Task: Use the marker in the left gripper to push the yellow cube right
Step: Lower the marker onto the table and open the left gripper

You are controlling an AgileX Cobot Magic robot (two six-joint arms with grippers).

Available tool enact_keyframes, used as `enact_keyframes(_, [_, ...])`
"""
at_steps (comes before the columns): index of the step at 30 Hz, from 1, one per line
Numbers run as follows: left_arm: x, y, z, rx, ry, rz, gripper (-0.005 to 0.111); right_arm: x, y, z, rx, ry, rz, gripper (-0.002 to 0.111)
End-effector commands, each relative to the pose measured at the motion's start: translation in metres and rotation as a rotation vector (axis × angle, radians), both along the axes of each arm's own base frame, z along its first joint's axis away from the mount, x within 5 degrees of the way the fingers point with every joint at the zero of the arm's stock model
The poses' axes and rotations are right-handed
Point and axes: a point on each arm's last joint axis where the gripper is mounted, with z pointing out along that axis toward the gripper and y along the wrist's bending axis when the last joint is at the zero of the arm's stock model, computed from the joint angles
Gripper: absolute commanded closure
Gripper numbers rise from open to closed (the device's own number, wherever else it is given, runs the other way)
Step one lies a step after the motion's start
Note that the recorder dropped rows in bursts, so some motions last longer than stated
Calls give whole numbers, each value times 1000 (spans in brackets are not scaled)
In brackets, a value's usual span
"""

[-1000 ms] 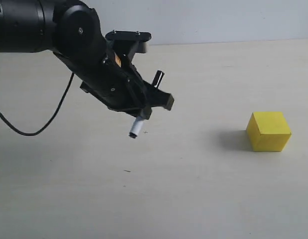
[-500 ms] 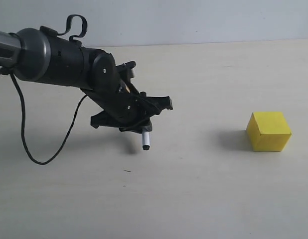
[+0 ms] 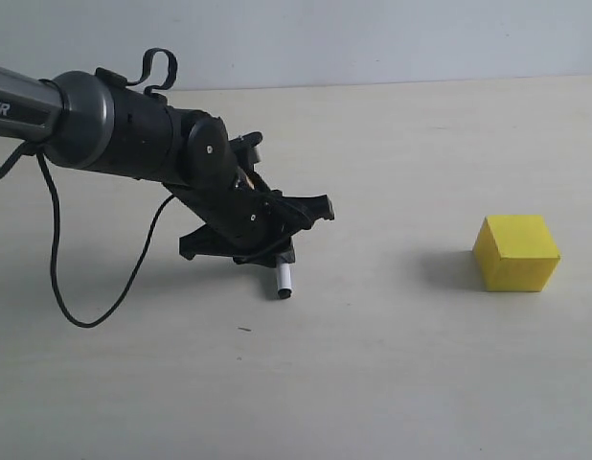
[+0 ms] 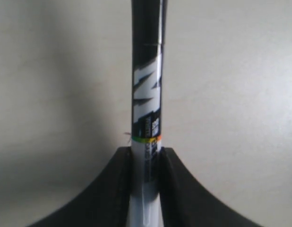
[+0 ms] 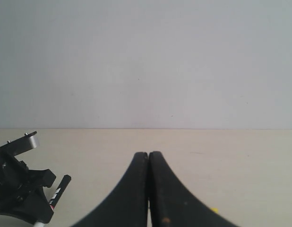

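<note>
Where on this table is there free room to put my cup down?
Bare table lies between the marker and the yellow cube, and all across the foreground. It is crowded around the left gripper and its cable.

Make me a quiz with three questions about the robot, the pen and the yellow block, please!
1. In the exterior view, where is the yellow cube from the marker?
A. Off to the right, not touching
B. Pressed against its tip
C. Behind the arm on the left

2. What colour is the marker's barrel where it sticks out of the left end effector?
A. Red
B. White
C. Green

3. How is the right end effector?
A. Wide open
B. Shut on the cube
C. Shut with nothing in it

Answers:
1 A: bare table lies between the marker and the cube.
2 B: the exposed barrel is white, ending in a dark tip.
3 C: in the right wrist view its fingers meet and hold nothing.
</note>
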Motion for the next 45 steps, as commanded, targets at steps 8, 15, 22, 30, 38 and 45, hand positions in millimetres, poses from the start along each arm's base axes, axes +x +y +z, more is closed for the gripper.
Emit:
enact_keyframes(8, [-1,2,-3,10,21,7,79,0,0,-1,-8,-7,0,108])
enact_keyframes(15, [-1,2,-3,10,21,7,79,0,0,-1,-8,-7,0,108])
enact_keyframes(22, [-1,2,-3,10,21,7,79,0,0,-1,-8,-7,0,108])
enact_keyframes(30, [2,8,1,15,28,5,79,0,0,-1,-8,-7,0,108])
enact_keyframes(38, [2,12,23,-11,3,8,79,0,0,-1,-8,-7,0,108])
enact_keyframes(45, [-1,13,38,-15,-1,-18,79,0,0,-1,-8,-7,0,108])
